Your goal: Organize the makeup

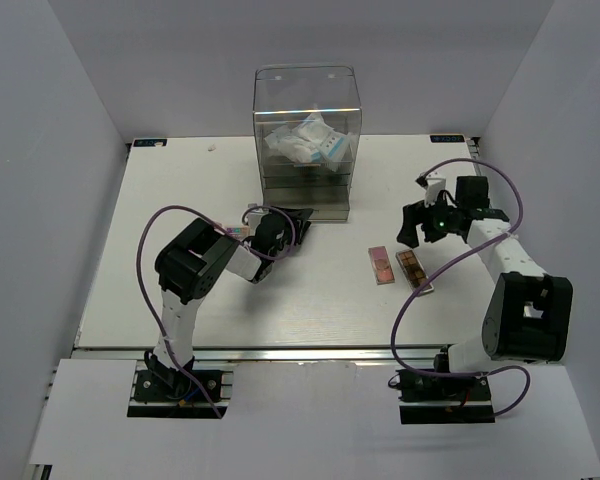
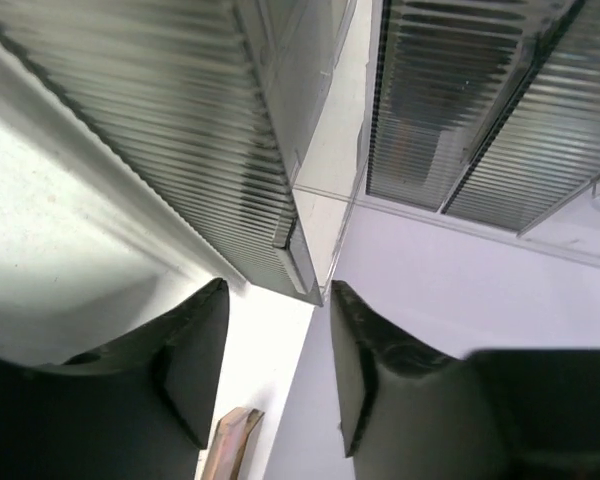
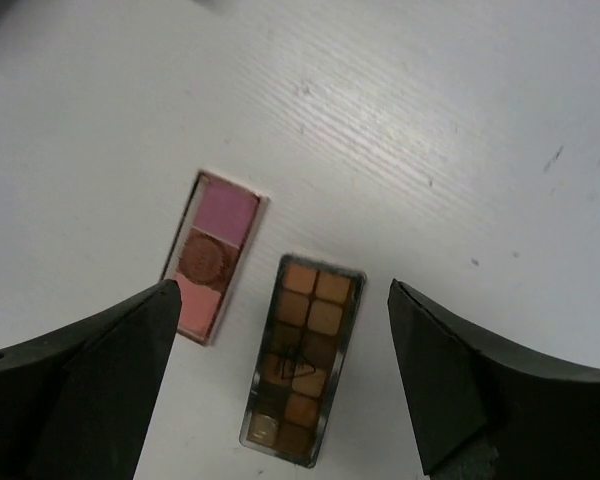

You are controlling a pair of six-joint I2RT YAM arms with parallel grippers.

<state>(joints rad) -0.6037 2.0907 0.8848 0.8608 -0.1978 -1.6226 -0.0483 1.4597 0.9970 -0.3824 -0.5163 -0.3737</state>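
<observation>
The right pincer (image 3: 282, 290) is hanging wide open over the pink palette (image 3: 213, 256) and brown palette (image 3: 300, 360) lying on the desk (image 3: 430, 120). The left pincer (image 2: 278, 300) is sitting open, maybe empty, beside the clear box (image 1: 307, 100).

1. It looked like a robotics lab test cell rather than a home. Plain white panels (image 1: 50, 200) boxed in a white desk (image 1: 310, 310) on three sides.
2. The left arm (image 1: 190, 270) and right arm (image 1: 520, 300), trailing purple cables, were bolted by a metal rail (image 1: 280, 353) at its near edge.
3. Small black fittings (image 1: 148, 142) at the far corners were possibly clamps.
</observation>
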